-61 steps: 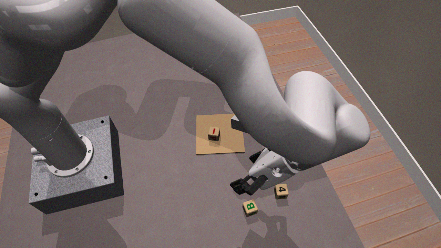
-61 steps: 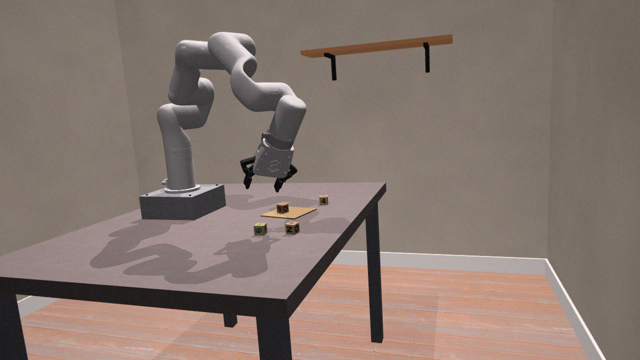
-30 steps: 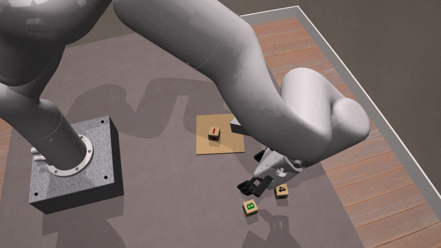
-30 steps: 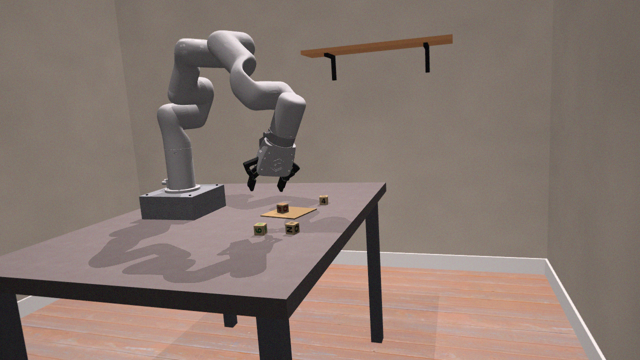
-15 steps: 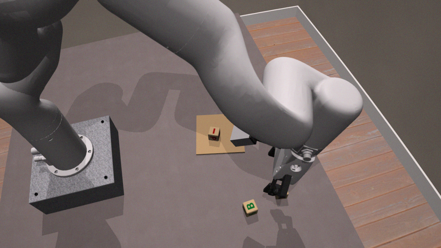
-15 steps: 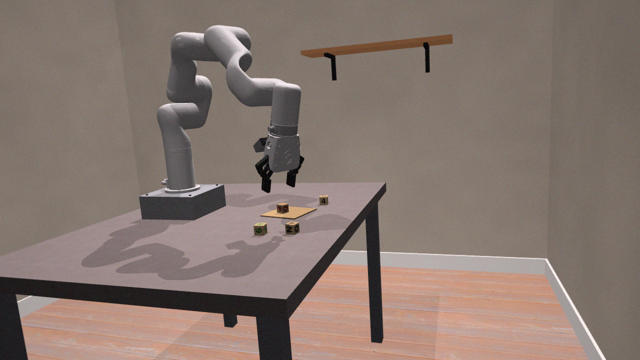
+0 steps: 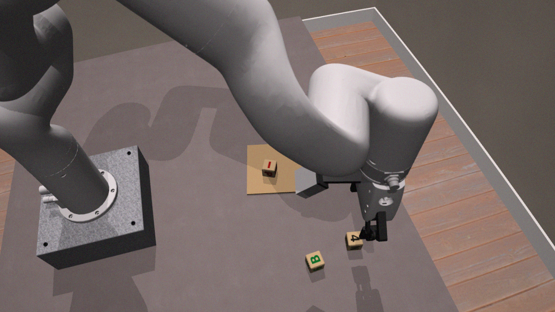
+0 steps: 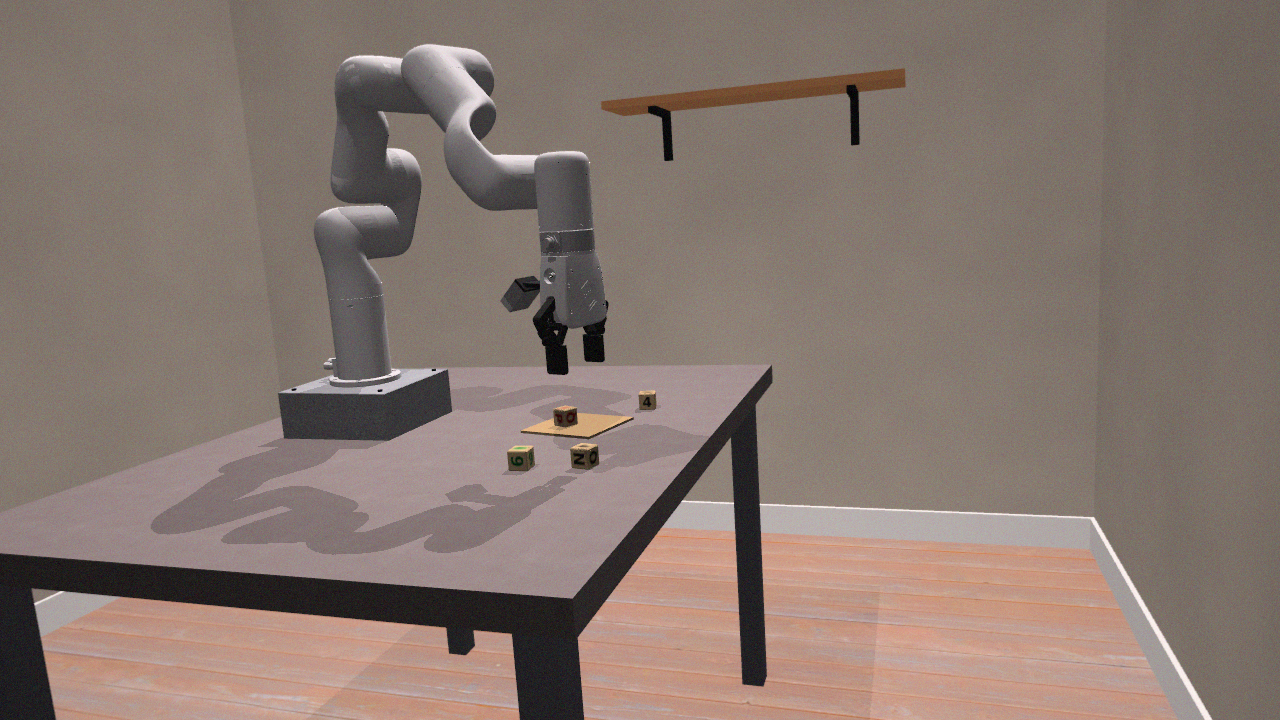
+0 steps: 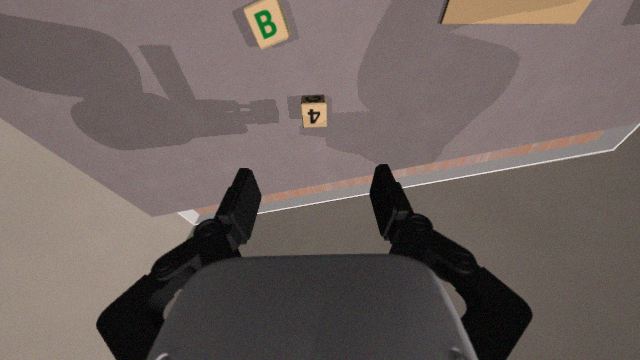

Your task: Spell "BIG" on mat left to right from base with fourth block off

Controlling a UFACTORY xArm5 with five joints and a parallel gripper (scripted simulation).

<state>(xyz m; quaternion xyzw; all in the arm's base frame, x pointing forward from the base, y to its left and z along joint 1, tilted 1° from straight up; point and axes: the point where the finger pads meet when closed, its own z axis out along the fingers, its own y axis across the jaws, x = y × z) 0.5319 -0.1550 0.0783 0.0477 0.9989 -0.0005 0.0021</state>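
Note:
My gripper (image 8: 575,360) (image 9: 314,180) is open and empty, high above the table beyond the block with a black 4 on top. That block (image 7: 354,241) (image 8: 584,456) (image 9: 314,115) is off the mat. A block with a green B on top (image 7: 314,261) (image 8: 520,458) (image 9: 266,24) is nearby, also off the mat and turned askew. A block with a red I on top (image 7: 269,167) (image 8: 564,416) rests on the tan mat (image 7: 256,188) (image 8: 604,428) (image 9: 525,15). A fourth block (image 8: 647,400) shows a 4 on its side, off the mat; the arm hides it in the top view.
The robot's grey base (image 7: 128,186) (image 8: 365,411) stands at the table's other end. The table (image 7: 194,252) (image 8: 402,573) has an edge beyond the gripper. The arm covers part of the mat in the top view. A wall shelf (image 8: 760,92) hangs in the background.

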